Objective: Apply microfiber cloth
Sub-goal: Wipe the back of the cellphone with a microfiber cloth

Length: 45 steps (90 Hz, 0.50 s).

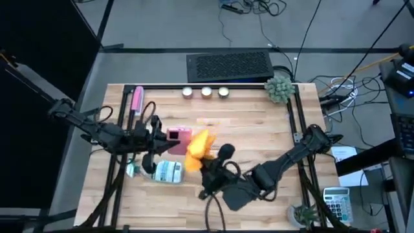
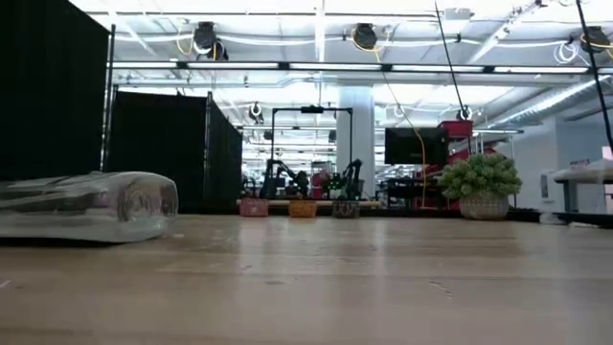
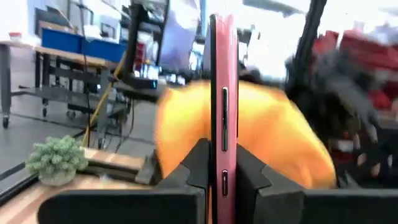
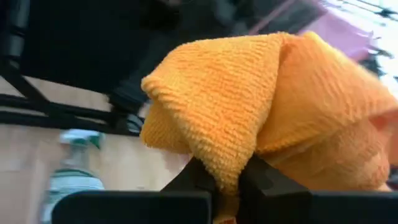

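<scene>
**A:** ok what's each gripper up to? start at the fingers.

**B:** Right gripper (image 4: 227,180) is pinched tight on the bright orange fluffy microfiber cloth (image 4: 249,106), one bunched fold of it caught between the two dark fingers (image 4: 186,177). From above, the cloth (image 1: 199,147) is up off the wood near the middle of the table, hanging in a lump right next to the phone.

**A:** and the left one?

**B:** Left gripper (image 3: 222,180) is clamped on the thin pink-cased smartphone (image 3: 222,93), held on edge so its wrist camera sees only the thin side with the buttons. The orange cloth (image 3: 273,143) is directly behind it, looks like it's touching or very close, can't say which. Overhead, the phone (image 1: 179,136) sits between the left gripper and the cloth.

**A:** counts for the rest of the table?

**B:** One each of cloth and phone. One clear plastic bottle lying on its side (image 1: 167,172) just in front of the left gripper; it's the big blurry thing at the left of the low view (image 2: 91,206). One pink stick-shaped thing (image 1: 136,101) near the far left corner. Three small round tins in a row (image 1: 206,92) along the far edge, one small round green plant (image 1: 279,89) beside them at the far right corner. All on one light wooden table (image 1: 259,123).
</scene>
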Tool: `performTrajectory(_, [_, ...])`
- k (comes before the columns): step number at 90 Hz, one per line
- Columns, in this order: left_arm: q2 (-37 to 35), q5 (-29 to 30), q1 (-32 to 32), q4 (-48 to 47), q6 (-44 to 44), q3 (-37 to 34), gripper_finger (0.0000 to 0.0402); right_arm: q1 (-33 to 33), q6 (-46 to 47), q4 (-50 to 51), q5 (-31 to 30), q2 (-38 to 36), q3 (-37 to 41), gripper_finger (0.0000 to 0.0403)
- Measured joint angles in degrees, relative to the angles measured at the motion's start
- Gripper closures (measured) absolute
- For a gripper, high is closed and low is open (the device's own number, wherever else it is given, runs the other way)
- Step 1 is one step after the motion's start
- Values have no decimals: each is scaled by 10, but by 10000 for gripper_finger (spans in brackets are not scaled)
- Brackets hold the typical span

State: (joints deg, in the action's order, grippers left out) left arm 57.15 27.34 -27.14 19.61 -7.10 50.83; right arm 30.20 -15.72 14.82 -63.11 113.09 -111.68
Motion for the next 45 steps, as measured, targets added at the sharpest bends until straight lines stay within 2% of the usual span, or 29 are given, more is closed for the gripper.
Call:
performTrajectory(14, [30, 17, 2, 32, -10, 0, 391, -34, -47, -71, 22, 26, 0, 399])
performTrajectory(32, [38, 34, 2, 36, -7, -2, 391, -54, -7, -66, 89, 49, -2, 399])
performTrajectory(37, [37, 29, 2, 38, -7, -2, 391, -49, -24, -62, 84, 52, -1, 399])
performTrajectory(45, [36, 28, 2, 41, -8, -1, 391, -41, -77, -75, 37, 45, 1, 399])
